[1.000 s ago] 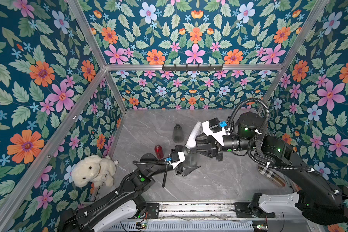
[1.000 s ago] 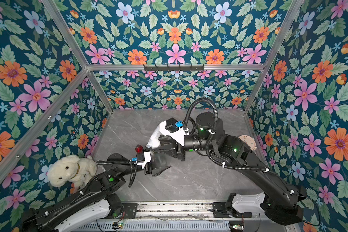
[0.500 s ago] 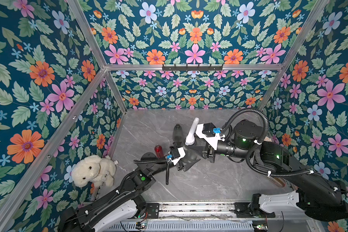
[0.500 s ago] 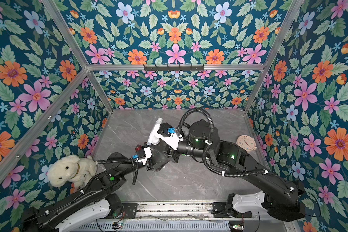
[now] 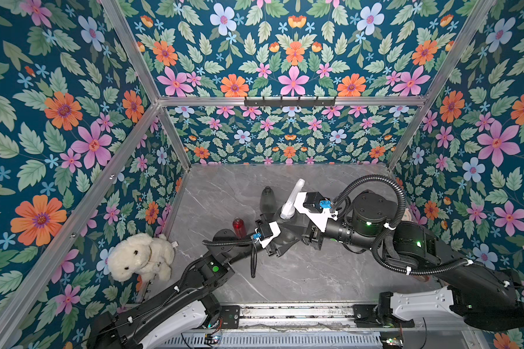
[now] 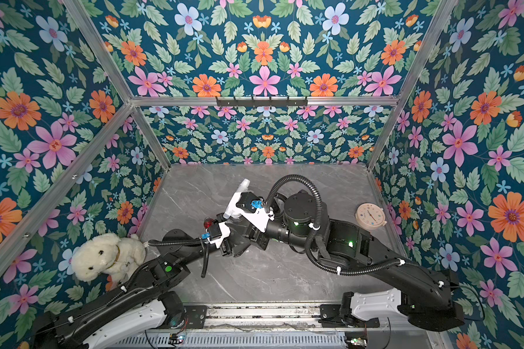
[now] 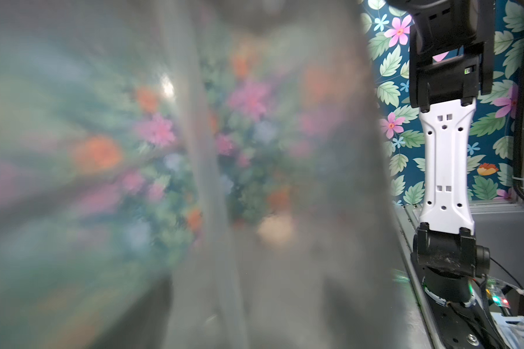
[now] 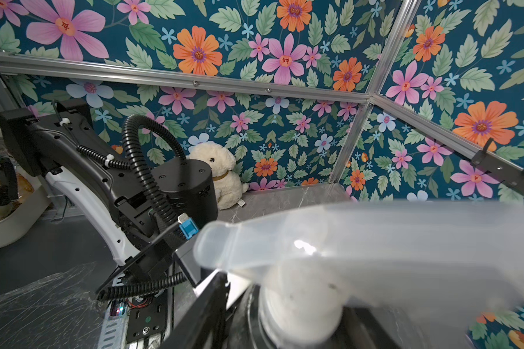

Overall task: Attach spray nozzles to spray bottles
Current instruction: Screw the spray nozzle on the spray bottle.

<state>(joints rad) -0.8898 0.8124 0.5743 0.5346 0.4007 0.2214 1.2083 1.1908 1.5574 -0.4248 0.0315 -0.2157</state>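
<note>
R wrist rolled since earlier; nozzle unmoved atop bottle, just beside red bottle. L gripper clamps bottle. R gripper jaws: I can't tell. Risk: if not threaded, nozzle tips off on release.

Bimanual pose, seen in both top views. The left arm runs from the lower left of the frame, elbow bent, toward the centre. There the left gripper is clamped on the grey spray bottle. The right arm enters from the lower right, forearm near level. The right gripper sits at the collar of the spray nozzle — whether it grips is unclear.
</note>
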